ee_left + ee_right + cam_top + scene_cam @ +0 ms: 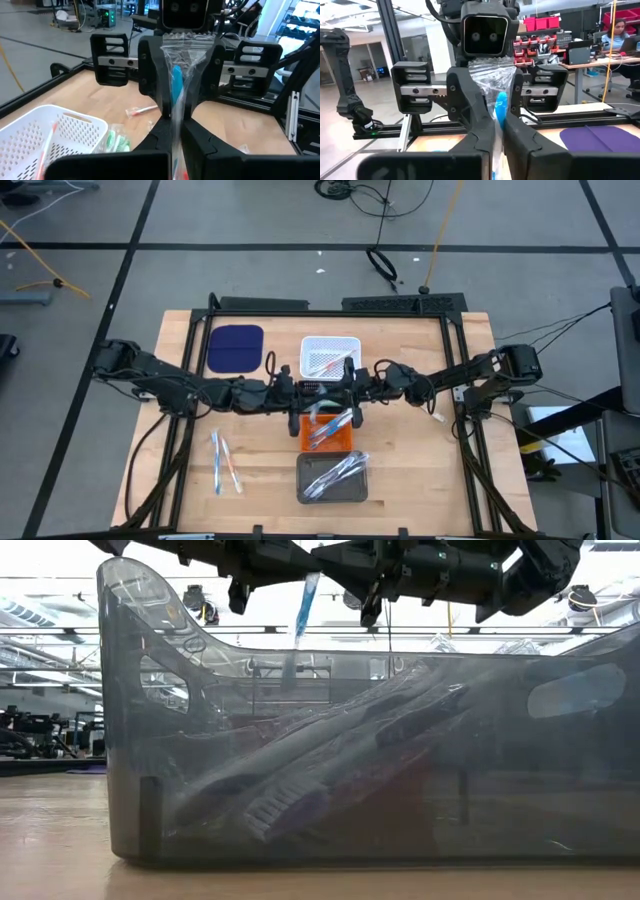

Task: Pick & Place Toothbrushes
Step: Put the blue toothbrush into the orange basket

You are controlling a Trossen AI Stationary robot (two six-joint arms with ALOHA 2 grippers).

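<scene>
The left gripper point(176, 107) and the right gripper point(498, 120) meet nose to nose above the orange rectangular tray point(345, 442), and both are pinched together on the same light blue toothbrush in its clear crinkled wrapper point(177, 85), which hangs upright between them over that tray. Judging by this shared hold, the brush is being passed from one arm to the other or steadied before a drop. A few toothbrushes already lie in the orange tray; beyond it, toward the far edge, a white perforated plastic basket point(330, 342) holds one more, and on its near side a grey translucent tray point(300, 470) carries a bundle of wrapped ones. Left of the orange tray, two loose toothbrushes point(226, 463) lie on the wooden table point(420, 470), apparently unsorted, so the job looks partly done
</scene>
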